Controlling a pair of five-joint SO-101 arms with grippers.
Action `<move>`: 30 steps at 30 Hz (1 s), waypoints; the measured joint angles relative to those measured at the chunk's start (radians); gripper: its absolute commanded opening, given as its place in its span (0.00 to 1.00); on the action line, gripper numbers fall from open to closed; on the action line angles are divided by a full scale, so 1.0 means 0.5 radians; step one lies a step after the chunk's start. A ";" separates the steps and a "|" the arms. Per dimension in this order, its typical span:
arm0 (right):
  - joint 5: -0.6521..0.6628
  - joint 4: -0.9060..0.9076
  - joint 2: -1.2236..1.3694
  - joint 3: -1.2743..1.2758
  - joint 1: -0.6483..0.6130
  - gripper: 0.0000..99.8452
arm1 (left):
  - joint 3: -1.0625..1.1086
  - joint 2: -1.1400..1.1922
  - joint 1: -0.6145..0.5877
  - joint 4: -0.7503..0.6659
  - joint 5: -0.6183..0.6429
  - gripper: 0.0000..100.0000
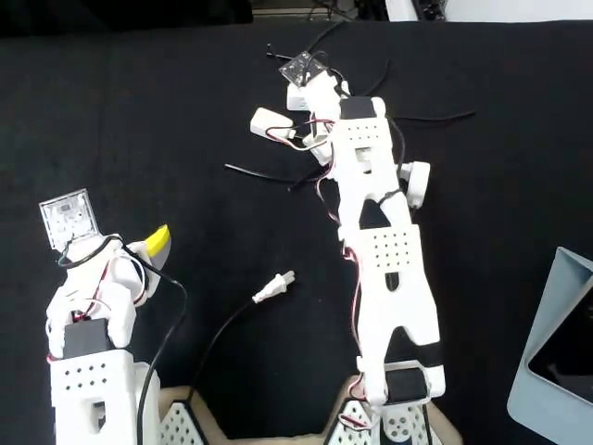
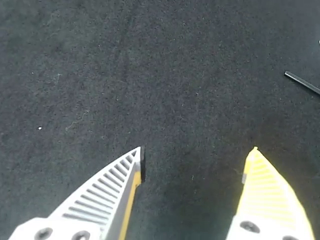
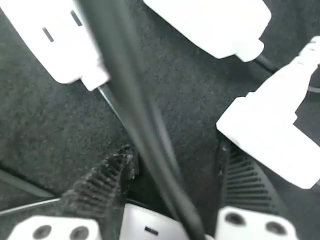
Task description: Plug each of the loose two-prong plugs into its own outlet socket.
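Observation:
A loose white two-prong plug (image 1: pixel 275 287) with a black cord lies on the black cloth at mid-table, right of my left gripper (image 1: pixel 153 248). That gripper (image 2: pixel 195 155) is open, its white and yellow fingers over bare cloth. My right arm stretches to the far side, where its gripper (image 1: pixel 304 139) sits beside a white outlet socket (image 1: pixel 271 120). In the right wrist view the black fingers (image 3: pixel 107 180) stand open with a black cord (image 3: pixel 135 115) running between them. A white plug (image 3: pixel 270 135) lies at one fingertip. Two white sockets (image 3: pixel 55 35) (image 3: pixel 210 20) lie just beyond.
Thin black cords (image 1: pixel 264 174) trail over the cloth around the far sockets. A grey-blue tray (image 1: pixel 556 352) stands at the right edge. A short stretch of black cord (image 2: pixel 302 82) crosses the cloth ahead of the left gripper.

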 measured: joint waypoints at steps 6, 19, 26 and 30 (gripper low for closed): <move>0.000 -0.003 0.074 -0.058 0.000 0.10 | 0.000 0.000 0.000 0.000 0.000 0.32; 0.000 0.074 0.178 -0.325 0.015 0.01 | 0.000 0.000 0.000 0.000 0.000 0.32; 0.000 0.423 0.206 -0.767 0.012 0.01 | 0.000 0.000 0.000 0.000 0.000 0.32; 0.000 0.583 0.184 -0.832 -0.028 0.01 | 0.000 0.000 0.000 0.000 0.000 0.32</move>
